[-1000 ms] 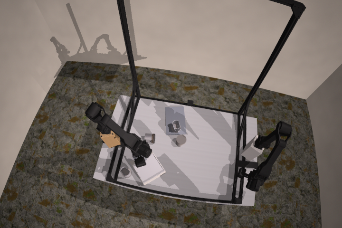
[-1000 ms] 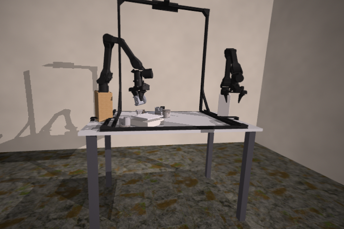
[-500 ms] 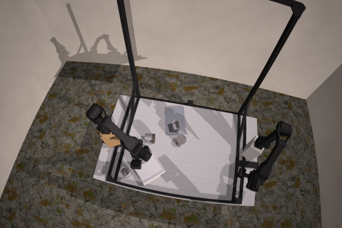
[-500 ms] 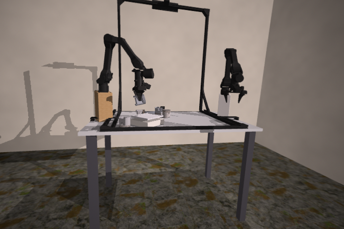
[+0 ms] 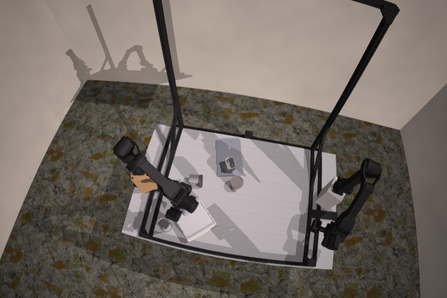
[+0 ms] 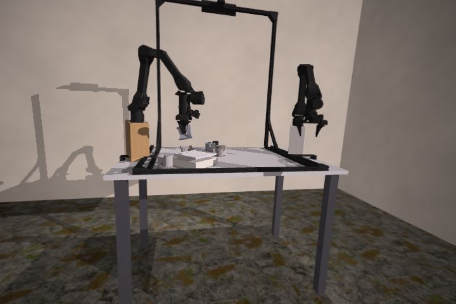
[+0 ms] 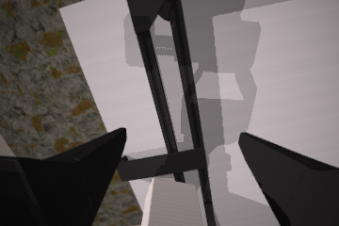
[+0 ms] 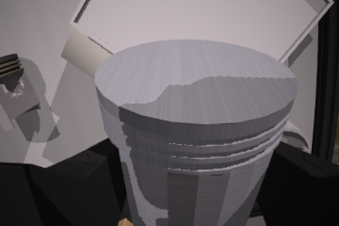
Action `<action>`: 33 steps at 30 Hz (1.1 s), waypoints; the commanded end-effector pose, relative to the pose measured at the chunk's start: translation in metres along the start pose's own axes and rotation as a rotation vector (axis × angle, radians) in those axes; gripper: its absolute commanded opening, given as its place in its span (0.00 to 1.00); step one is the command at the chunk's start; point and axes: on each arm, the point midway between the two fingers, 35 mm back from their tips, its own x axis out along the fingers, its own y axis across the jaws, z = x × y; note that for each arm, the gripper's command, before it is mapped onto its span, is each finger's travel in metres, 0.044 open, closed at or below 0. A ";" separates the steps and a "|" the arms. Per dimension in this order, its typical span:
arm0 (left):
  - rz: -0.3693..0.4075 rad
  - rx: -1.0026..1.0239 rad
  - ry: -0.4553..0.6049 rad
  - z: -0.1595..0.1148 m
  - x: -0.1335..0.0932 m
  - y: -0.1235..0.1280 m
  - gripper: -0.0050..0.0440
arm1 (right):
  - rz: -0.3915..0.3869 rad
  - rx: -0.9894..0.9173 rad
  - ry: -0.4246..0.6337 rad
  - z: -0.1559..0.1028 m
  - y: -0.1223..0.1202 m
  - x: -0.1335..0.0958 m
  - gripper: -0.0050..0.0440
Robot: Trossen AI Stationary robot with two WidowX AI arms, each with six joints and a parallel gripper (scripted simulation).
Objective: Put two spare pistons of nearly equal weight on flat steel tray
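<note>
piston gripped in our right pincer (image 5: 185, 212) (image 6: 183, 131) (image 8: 195, 155), above the white box (image 5: 200, 221) (image 6: 196, 161) (image 8: 201, 24)
we had the held piston (image 6: 187, 133) (image 8: 196, 101) clasped by its sides below the ring grooves, crown showing; we judged it stiff, fairly dense and slippery if pinched off-centre, so we favoured the skirt. our left pincer (image 6: 308, 134) (image 7: 184, 135) stood wide open, nothing inside. farther out, another piston (image 5: 230, 163) (image 6: 209, 145) stood on the flat grey tray (image 5: 226, 147); we could not tell its weight.
</note>
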 end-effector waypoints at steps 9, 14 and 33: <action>-0.001 0.000 0.000 0.000 0.000 0.000 1.00 | 0.030 0.213 -0.001 0.004 0.004 -0.002 0.43; -0.001 0.000 0.000 0.000 0.000 0.000 1.00 | 0.031 0.080 -0.003 0.007 0.029 -0.003 0.43; -0.001 0.000 0.000 0.000 0.000 0.000 1.00 | 0.033 -0.373 -0.011 0.016 0.113 -0.006 0.43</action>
